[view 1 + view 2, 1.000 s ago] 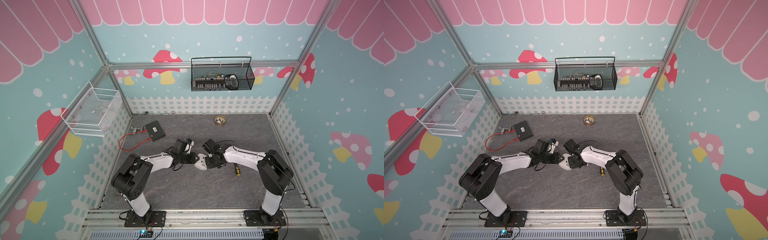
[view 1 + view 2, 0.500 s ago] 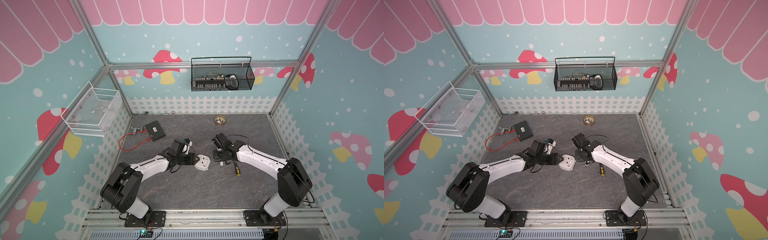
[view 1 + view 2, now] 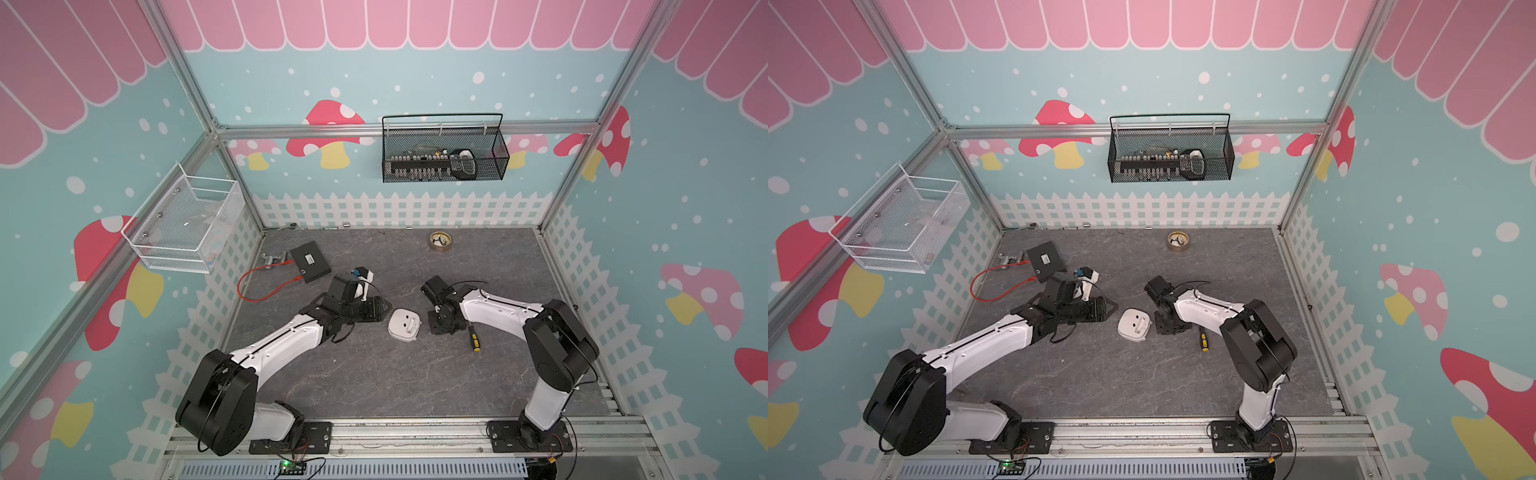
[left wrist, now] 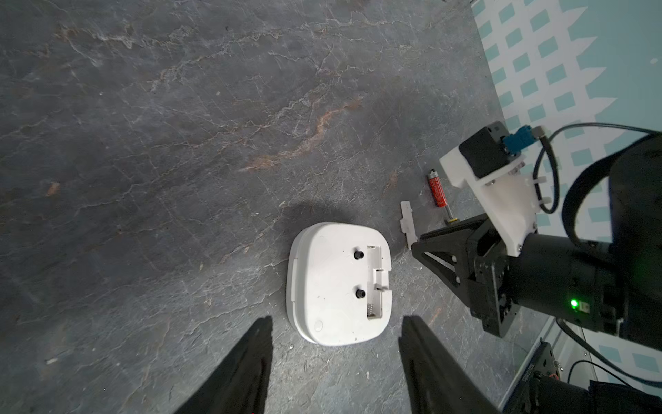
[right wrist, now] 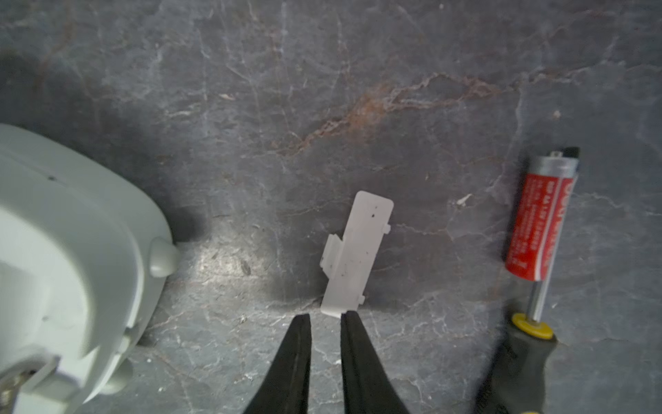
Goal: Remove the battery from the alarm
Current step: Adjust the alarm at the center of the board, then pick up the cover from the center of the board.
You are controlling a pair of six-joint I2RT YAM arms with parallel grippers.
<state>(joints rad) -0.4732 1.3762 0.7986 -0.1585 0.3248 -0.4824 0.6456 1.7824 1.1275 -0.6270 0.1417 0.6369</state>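
Note:
The white alarm [image 3: 404,324] [image 3: 1133,325] lies face down on the grey table. Its back recess [image 4: 376,283] is empty. In the left wrist view my left gripper [image 4: 337,319] is open, fingers either side of the alarm's [image 4: 329,286] near edge without touching it. The red battery [image 4: 437,188] [image 5: 541,222] lies loose on the table against the screwdriver's shaft. My right gripper [image 5: 326,317] is narrowly open and holds nothing. One fingertip sits at the end of the white cover plate [image 5: 354,251]. In both top views the battery is hidden.
A yellow-and-black-handled screwdriver [image 3: 473,338] [image 3: 1202,338] lies right of the right gripper [image 3: 434,329]. A flat black box [image 3: 309,262] with a red wire is at the back left. A brass dial [image 3: 440,241] sits at the back. Wire baskets hang on the back wall [image 3: 444,164] and the left wall [image 3: 183,224].
Both grippers were together at the alarm; the left one opened and backed off, leaving it on the table. The right gripper pulled away and settled low beside the alarm.

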